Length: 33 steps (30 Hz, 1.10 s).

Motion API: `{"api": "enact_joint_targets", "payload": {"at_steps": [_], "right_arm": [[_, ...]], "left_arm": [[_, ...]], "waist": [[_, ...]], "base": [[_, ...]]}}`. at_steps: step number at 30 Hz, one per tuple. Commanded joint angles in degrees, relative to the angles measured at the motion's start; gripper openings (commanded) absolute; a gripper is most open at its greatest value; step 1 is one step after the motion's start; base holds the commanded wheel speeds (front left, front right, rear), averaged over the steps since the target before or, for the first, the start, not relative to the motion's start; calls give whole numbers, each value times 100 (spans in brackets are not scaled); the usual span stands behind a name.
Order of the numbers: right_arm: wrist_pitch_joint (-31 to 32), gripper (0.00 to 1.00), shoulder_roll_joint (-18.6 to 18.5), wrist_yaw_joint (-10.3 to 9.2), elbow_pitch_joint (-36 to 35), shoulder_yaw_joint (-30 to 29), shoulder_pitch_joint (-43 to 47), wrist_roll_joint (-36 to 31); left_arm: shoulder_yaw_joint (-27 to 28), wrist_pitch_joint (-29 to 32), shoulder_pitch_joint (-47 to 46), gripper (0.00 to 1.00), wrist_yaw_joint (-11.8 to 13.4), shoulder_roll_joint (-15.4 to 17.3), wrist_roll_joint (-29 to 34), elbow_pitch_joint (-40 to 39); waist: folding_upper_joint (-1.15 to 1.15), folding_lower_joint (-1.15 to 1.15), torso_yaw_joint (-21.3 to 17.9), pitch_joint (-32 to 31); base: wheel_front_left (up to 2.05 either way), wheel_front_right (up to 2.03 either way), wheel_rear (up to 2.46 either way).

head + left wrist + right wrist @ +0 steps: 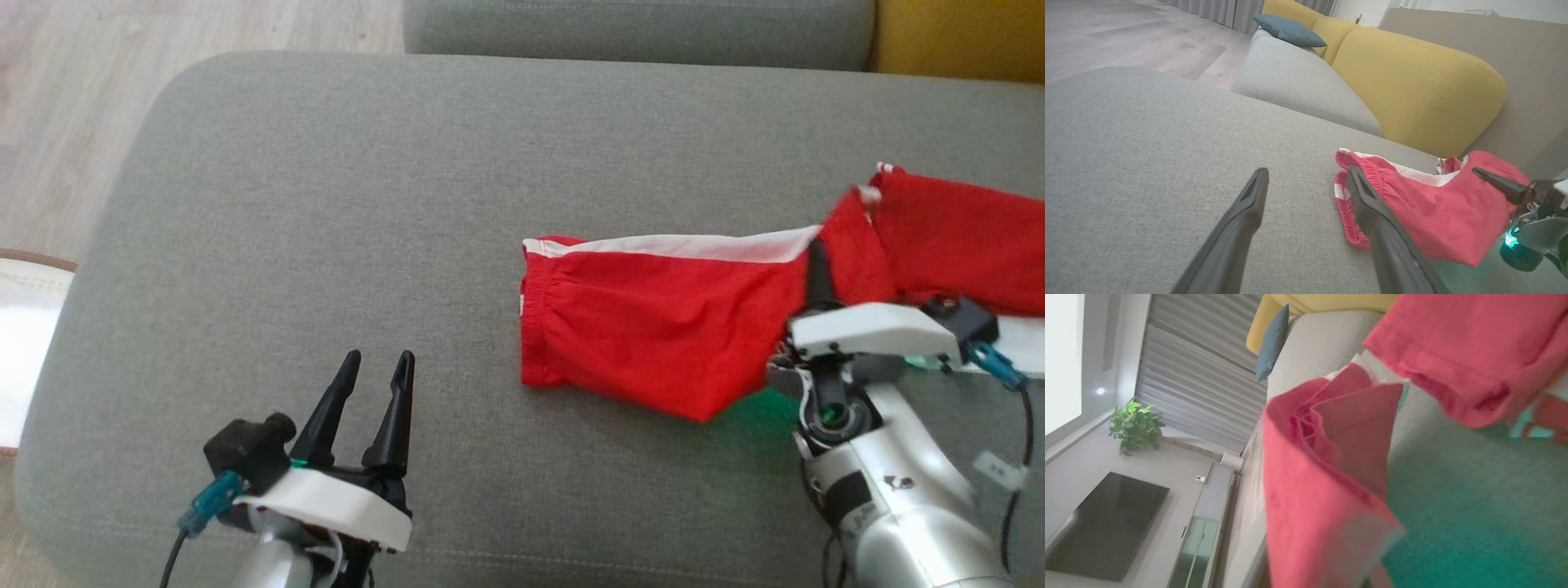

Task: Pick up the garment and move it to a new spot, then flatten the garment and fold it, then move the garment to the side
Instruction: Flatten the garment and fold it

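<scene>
A red garment (669,327) with a white band and an elastic waist lies on the right half of the grey cushion (326,204). Its left part rests flat, while its right end is lifted up. My right gripper (816,253) is shut on that raised end, and another red garment lies to the right behind it. Seen from the right wrist, the garment (1323,477) hangs close in front and hides the fingers. My left gripper (380,359) stands open above the cushion's near left, holding nothing. From the left wrist, the garment (1433,212) lies just right of my left gripper (1307,171).
Wooden floor (49,122) lies beyond the cushion's rounded left edge, with a white, brown-rimmed object (20,327) on it. A grey sofa seat (1298,81) with a yellow backrest (1412,81) and a blue pillow (1290,30) stands behind the cushion.
</scene>
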Motion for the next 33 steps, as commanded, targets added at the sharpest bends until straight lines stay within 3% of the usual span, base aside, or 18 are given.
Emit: {"api": "enact_joint_targets", "payload": {"at_steps": [1,8,14,29,30,31,33], "right_arm": [[51,0,113,-2,-384,266,-108,-106],[206,0,134,-2,-1140,1102,159,65],[79,0,135,-2,-1255,1869,179,286],[-247,0,136,-2,-448,3567,-399,1116],[-254,47,136,-2,-370,3672,-432,1117],[-259,100,136,-2,-310,3758,-454,1144],[-266,100,136,-2,-246,3926,-493,1216]], "left_arm": [[186,-51,-169,100,-35,12,33,-138],[203,-51,-155,100,-35,9,48,-89],[171,-51,-140,100,-35,7,47,-70],[87,-51,-182,100,-35,4,-17,-31],[87,-51,-181,100,-35,4,-29,-31],[88,-51,-179,100,-35,4,-36,-31],[90,-51,-175,100,-35,4,-43,-24]], "waist": [[0,0,44,-48],[0,0,203,-165],[0,0,348,-181],[0,0,788,-106],[0,0,812,-106],[0,0,836,-104],[0,0,877,-96]], "base": [[0,0,0],[0,0,0],[0,0,0],[0,0,0],[0,0,0],[0,0,0],[0,0,0]]}}
